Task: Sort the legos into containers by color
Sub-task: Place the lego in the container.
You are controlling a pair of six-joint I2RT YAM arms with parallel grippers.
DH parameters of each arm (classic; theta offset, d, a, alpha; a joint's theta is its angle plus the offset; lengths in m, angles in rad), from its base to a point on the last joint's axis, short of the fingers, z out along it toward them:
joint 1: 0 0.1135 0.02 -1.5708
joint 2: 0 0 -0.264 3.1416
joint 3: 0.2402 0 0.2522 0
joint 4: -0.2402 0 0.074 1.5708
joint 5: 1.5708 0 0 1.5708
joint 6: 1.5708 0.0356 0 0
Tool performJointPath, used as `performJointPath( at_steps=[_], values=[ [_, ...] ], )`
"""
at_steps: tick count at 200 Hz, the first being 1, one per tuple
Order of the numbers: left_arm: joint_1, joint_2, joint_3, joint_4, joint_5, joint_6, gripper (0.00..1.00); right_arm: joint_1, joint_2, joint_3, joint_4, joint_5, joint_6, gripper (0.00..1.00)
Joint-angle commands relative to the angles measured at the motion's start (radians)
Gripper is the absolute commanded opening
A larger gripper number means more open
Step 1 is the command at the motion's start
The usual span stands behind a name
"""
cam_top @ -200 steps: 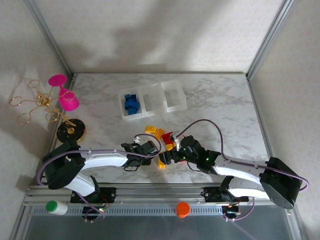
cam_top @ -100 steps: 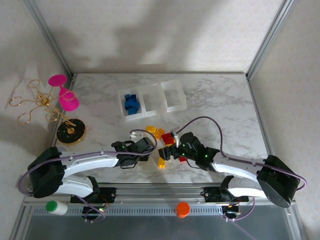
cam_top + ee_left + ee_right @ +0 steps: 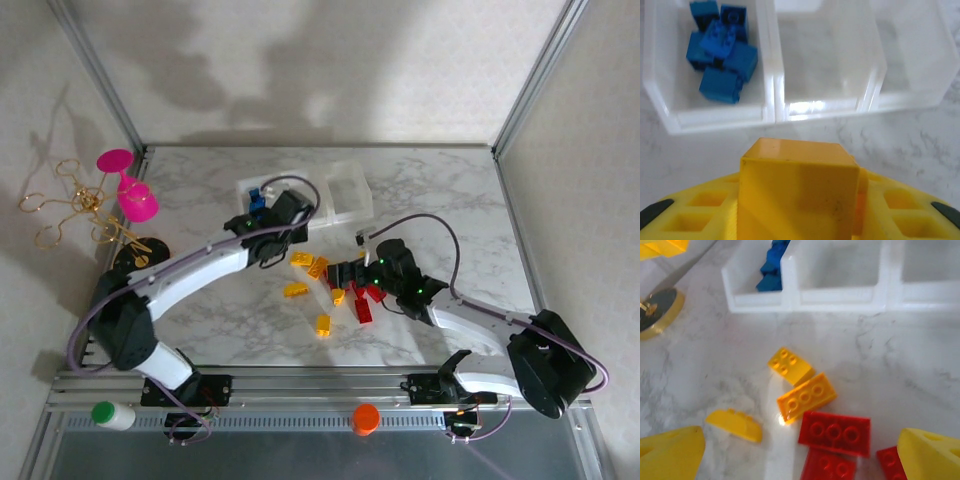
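My left gripper (image 3: 278, 216) is shut on a yellow lego (image 3: 799, 187) and hovers just in front of the containers (image 3: 774, 107), three joined translucent bins. Several blue legos (image 3: 720, 50) lie in the left bin (image 3: 258, 203); the middle bin (image 3: 822, 65) and right bin (image 3: 912, 60) look bare. My right gripper (image 3: 347, 274) stands open low over the loose pile, its yellow fingertips (image 3: 670, 457) wide apart with nothing between them. Below it lie red legos (image 3: 835, 432) and yellow legos (image 3: 806, 396). More loose yellow legos (image 3: 295, 290) and red legos (image 3: 363, 306) sit mid-table.
A pink goblet toy (image 3: 127, 190) and gold wire pieces (image 3: 68, 205) lie at the far left, with a round black disc (image 3: 138, 260) beside the left arm. A lone yellow brick (image 3: 323, 324) rests nearer the front. Metal frame posts bound the back corners.
My left arm has swung away from the pile toward the containers, carrying the yellow lego. My right gripper has shifted a little farther back over the red bricks, still open.
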Motion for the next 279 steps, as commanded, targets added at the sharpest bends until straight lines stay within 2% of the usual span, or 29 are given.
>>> performJointPath(
  at_steps=[1, 51, 91, 123, 151, 182, 230, 252, 279],
  values=[
    [0.042, 0.109, 0.122, 0.0, -0.004, 0.06, 0.39, -0.046, 0.023, 0.031, 0.071, -0.017, -0.027, 0.99],
    [0.095, 0.418, 0.417, -0.02, -0.049, 0.068, 0.39, -0.055, 0.058, 0.001, 0.16, 0.094, -0.09, 0.99],
    [0.123, 0.618, 0.595, -0.041, -0.079, 0.092, 0.41, -0.053, 0.095, -0.028, 0.197, 0.091, -0.093, 0.99],
    [0.15, 0.718, 0.689, -0.045, -0.062, 0.116, 0.44, -0.051, 0.087, -0.037, 0.213, 0.091, -0.094, 0.99],
    [0.16, 0.77, 0.777, -0.089, -0.078, 0.148, 0.51, -0.051, 0.083, -0.04, 0.211, 0.103, -0.1, 0.99],
    [0.161, 0.734, 0.782, -0.087, -0.048, 0.161, 0.57, -0.052, 0.077, -0.038, 0.211, 0.098, -0.101, 0.99],
    [0.155, 0.621, 0.741, -0.149, -0.028, 0.156, 0.58, -0.05, 0.004, -0.05, 0.199, 0.042, -0.108, 0.99],
    [0.132, 0.502, 0.616, -0.12, -0.005, 0.148, 0.58, -0.047, -0.045, -0.04, 0.129, 0.015, -0.107, 0.99],
    [0.091, 0.306, 0.362, -0.034, 0.034, 0.119, 0.59, -0.026, -0.087, -0.031, 0.021, 0.003, -0.095, 0.99]
  ],
)
